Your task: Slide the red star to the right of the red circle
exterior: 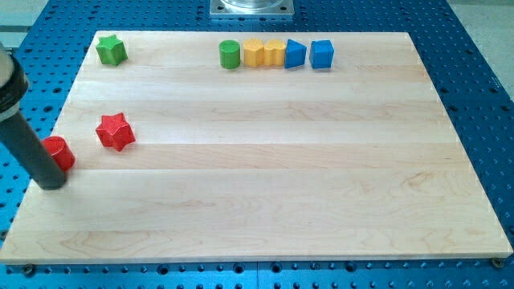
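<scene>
The red star lies on the wooden board near the view's left edge. The red circle sits just left of it and a little lower, with a small gap between them. My tip rests on the board at the view's far left, right against the lower left side of the red circle. The dark rod partly hides the circle's left edge. The star is to the right of my tip and above it.
A green star lies at the top left corner. Along the top edge stand a green cylinder, a yellow hexagon, a yellow heart-like block, a blue block and a blue cube.
</scene>
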Controlling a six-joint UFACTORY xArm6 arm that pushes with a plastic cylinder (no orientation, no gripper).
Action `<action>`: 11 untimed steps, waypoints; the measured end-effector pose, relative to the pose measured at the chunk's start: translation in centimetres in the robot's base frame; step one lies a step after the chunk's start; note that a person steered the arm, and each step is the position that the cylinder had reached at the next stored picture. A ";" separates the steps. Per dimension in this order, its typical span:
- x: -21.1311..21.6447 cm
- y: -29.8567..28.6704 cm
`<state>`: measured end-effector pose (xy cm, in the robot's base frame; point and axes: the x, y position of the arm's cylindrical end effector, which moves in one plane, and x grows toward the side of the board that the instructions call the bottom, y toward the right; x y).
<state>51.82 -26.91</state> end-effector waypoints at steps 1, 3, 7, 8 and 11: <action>1.0 -0.4; -2.8 2.3; -8.3 14.1; -10.3 13.0; -8.3 7.6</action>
